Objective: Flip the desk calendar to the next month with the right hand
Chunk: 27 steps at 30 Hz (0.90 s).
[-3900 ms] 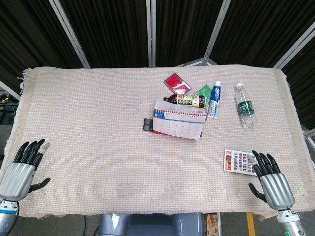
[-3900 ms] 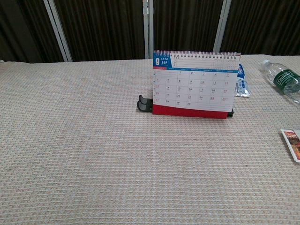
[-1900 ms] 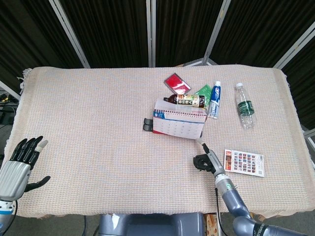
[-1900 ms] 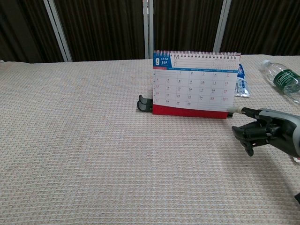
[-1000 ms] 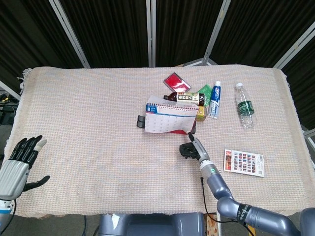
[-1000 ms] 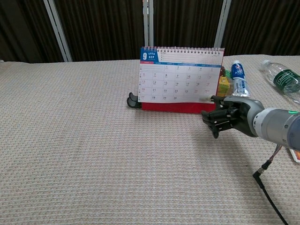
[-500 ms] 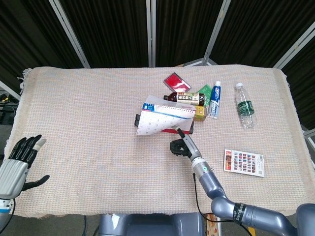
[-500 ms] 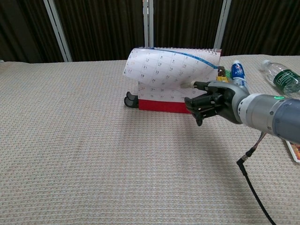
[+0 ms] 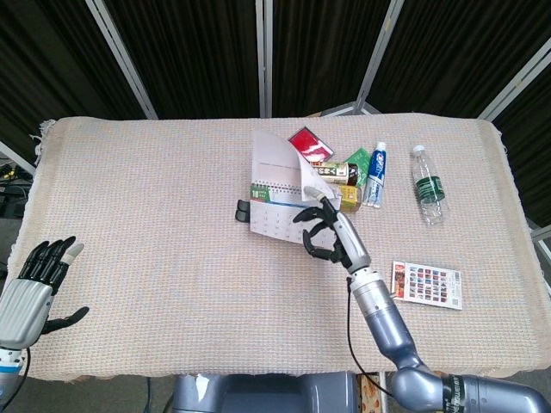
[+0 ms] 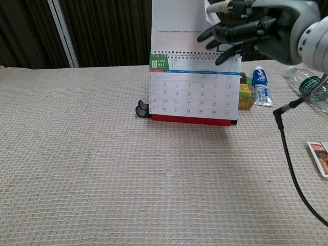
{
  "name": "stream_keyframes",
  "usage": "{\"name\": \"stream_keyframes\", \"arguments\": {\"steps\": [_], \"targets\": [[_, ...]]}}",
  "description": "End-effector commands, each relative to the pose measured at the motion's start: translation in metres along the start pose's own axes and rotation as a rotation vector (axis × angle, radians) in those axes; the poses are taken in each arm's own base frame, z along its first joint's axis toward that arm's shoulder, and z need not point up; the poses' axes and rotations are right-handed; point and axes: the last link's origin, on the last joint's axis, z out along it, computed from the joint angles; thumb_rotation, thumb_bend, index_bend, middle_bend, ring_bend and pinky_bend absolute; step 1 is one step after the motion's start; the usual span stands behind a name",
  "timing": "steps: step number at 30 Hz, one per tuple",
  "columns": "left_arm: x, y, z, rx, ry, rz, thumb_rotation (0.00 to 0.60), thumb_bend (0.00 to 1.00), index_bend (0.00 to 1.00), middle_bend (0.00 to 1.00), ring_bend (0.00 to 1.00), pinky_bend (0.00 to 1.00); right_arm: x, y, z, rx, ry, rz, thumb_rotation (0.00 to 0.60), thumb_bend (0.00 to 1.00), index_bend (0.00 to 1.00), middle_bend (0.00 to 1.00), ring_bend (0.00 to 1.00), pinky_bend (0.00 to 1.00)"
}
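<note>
Right hand (image 10: 251,28) is raised above the calendar (image 10: 195,87), fingers spread and lightly curled, a fingertip under the lifted page (image 10: 177,23), which stands upright over the rings; whether anything is pinched I cannot tell. October already shows on the front sheet. The calendar stands mid-table on the cloth (image 9: 155,206). To finish well, I would carry the page on over the rings and let it drop behind without dragging the stand. Left hand (image 9: 34,288) rests open at the near edge. Nearby: one water bottle (image 9: 428,196), one toothpaste tube (image 9: 376,175), one card (image 9: 428,285), one red packet (image 9: 306,140).
</note>
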Motion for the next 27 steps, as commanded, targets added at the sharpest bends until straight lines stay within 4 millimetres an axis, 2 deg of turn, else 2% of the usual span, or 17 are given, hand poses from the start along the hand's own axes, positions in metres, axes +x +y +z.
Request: {"name": "stream_keyframes", "arguments": {"steps": [1,4,9,11,14,19,27], "targets": [[0.0,0.0,0.0,0.001,0.0,0.001,0.6,0.11,0.0,0.0,0.0,0.0,0.016,-0.018,0.002,0.044,0.053,-0.073,0.6,0.47,0.16,0.34,0.25,0.4],[-0.001,0.001,0.0,-0.001,-0.003,0.002,0.6,0.11,0.0,0.0,0.0,0.0,0.02,-0.017,0.008,0.019,0.06,-0.107,0.6,0.46,0.16,0.31,0.2,0.33],[-0.003,0.0,0.001,0.003,-0.009,0.004,0.6,0.11,0.0,0.0,0.0,0.0,0.027,-0.001,0.022,-0.048,0.051,-0.178,0.6,0.42,0.11,0.24,0.1,0.19],[-0.003,0.0,0.002,0.006,-0.011,0.004,0.6,0.11,0.0,0.0,0.0,0.0,0.028,0.005,0.026,-0.067,0.041,-0.205,0.6,0.38,0.07,0.18,0.03,0.11],[-0.004,-0.001,0.002,0.009,-0.013,0.004,0.6,0.11,0.0,0.0,0.0,0.0,0.031,0.016,0.031,-0.097,0.021,-0.266,0.6,0.31,0.01,0.09,0.0,0.01],[-0.006,-0.003,0.004,0.014,-0.023,0.009,0.6,0.11,0.0,0.0,0.0,0.0,0.042,0.038,0.044,-0.126,-0.009,-0.454,0.6,0.24,0.0,0.0,0.0,0.0],[-0.009,-0.004,0.007,0.02,-0.034,0.012,0.6,0.11,0.0,0.0,0.0,0.0,0.05,0.062,0.047,-0.19,-0.039,-0.576,0.6,0.23,0.0,0.0,0.0,0.0]]}}
